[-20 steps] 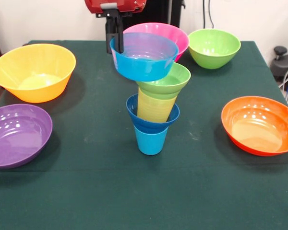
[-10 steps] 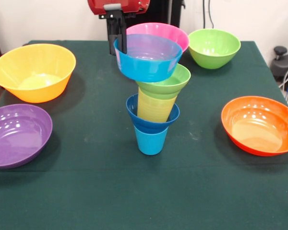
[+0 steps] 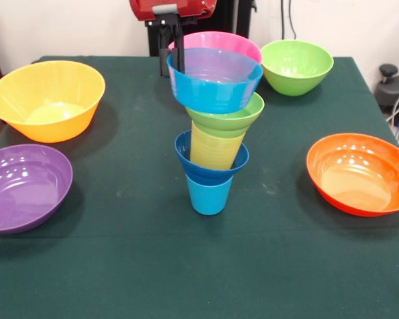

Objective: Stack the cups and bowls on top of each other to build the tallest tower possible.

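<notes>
No readable brand, label or lettering anywhere.

Gripper (image 3: 176, 54) clamped on the picture-left rim of the light blue bowl (image 3: 215, 81), one dark finger (image 3: 180, 48) showing inside the rim; bowl held slightly tilted, its base at or just above the small green bowl (image 3: 227, 114), contact not clear. Directly beneath: tower (image 3: 213, 156) of small green bowl on yellow cup (image 3: 216, 147), seated in dark blue bowl (image 3: 209, 166), on blue cup (image 3: 208, 195), leaning toward picture right at the top.

Just behind the gripper, pink bowl (image 3: 234, 45); further to picture right of it, green bowl (image 3: 296, 66) near the table's (image 3: 153, 266) far edge. To picture left and lower, yellow-orange bowl (image 3: 46, 100) and purple bowl (image 3: 23, 186), both at the left edge. To picture right and lower, orange bowl (image 3: 359, 173) by the right edge. Wide bare cloth in front of the tower and on both flanks of it.

Against half a second ago: gripper and held bowl shifted toward picture right, now nearer above the green bowl; everything else unmoved.
</notes>
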{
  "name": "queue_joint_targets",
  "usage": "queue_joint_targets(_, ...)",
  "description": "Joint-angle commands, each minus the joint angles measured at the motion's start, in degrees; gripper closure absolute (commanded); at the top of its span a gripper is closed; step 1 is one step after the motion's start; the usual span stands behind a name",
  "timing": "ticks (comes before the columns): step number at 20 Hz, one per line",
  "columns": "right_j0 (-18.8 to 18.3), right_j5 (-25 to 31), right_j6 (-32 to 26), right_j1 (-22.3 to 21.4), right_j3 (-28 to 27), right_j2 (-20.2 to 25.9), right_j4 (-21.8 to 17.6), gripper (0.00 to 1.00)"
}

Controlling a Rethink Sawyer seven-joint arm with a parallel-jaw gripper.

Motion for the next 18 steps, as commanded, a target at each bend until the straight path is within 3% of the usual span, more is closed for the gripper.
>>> queue_joint_targets(1, 2.7, -1.4, 3.6, 2.5, 2.7, -0.2, -2.7, 1.00)
queue_joint_targets(18, 5.2, -4.6, 5.0, 2.8, 4.1, -3.0, -2.5, 1.00)
